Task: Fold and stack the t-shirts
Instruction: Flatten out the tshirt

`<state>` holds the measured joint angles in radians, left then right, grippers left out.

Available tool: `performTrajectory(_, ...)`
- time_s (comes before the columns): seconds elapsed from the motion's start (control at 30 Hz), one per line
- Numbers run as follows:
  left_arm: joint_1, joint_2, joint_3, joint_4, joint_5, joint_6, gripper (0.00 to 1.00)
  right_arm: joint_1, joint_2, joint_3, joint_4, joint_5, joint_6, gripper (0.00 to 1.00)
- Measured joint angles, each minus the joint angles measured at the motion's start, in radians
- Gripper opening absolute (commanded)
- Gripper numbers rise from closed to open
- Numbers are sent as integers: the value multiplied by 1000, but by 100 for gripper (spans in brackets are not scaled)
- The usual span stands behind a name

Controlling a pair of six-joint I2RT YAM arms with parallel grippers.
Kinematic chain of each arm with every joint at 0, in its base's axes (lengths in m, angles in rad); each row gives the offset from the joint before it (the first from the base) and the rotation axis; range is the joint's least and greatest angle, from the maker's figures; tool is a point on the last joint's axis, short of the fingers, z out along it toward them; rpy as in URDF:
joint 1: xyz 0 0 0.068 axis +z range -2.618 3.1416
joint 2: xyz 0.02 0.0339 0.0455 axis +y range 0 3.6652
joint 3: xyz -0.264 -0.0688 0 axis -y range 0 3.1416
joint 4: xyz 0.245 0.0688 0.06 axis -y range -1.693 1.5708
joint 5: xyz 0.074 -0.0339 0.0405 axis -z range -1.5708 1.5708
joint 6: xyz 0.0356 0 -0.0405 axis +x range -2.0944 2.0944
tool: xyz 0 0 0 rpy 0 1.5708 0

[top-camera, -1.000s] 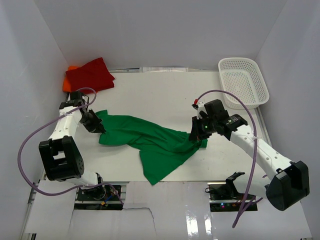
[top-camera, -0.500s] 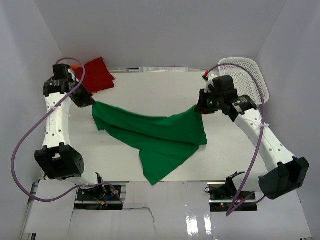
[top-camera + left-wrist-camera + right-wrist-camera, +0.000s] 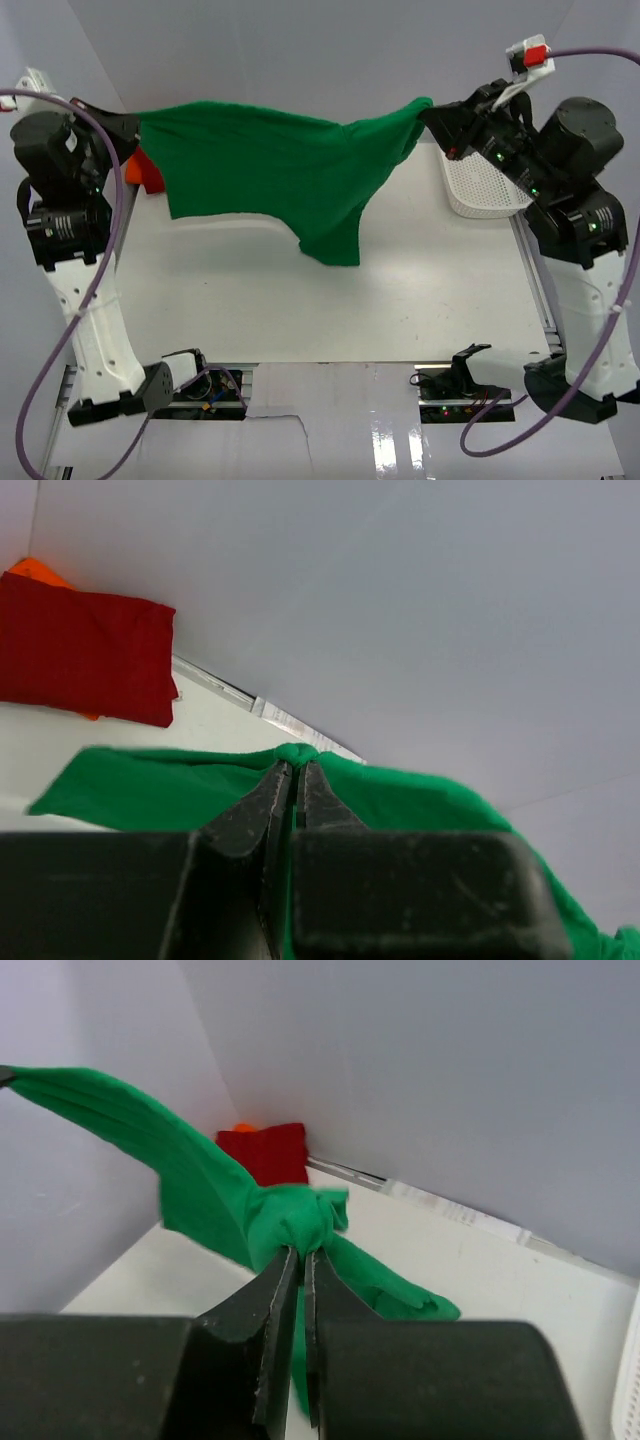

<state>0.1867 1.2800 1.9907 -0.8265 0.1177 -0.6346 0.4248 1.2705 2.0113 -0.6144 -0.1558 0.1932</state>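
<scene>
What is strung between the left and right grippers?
The green t-shirt, stretched in the air from the left gripper to the right gripper, both shut on its cloth. The top view shows the whole span.

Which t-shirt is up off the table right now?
The green t-shirt, hanging stretched between the left gripper and right gripper. The red t-shirt lies folded on the orange t-shirt in the corner.

White links (image 3: 95, 320), black joints (image 3: 60, 215); purple cables (image 3: 595, 52); black claws (image 3: 297, 768) (red tab (image 3: 537, 52), perhaps a button).
</scene>
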Motion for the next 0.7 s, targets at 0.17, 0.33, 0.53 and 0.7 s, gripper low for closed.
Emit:
performTrajectory(0.17, -1, -300, -344, 104, -69, -22, 0, 1, -195, -198, 76, -142, -3, 8)
performTrajectory(0.33, -1, -531, -502, 130, -174, -43, 0, 0, -353, -233, 103, -222, -20, 8)
performTrajectory(0.53, -12, -717, -479, 164, -295, -47, 0, -11, -478, -92, 132, -251, -19, 8)
performTrajectory(0.7, -27, -669, -420, 207, -320, -51, 0, -12, -413, -31, 174, -210, -17, 8)
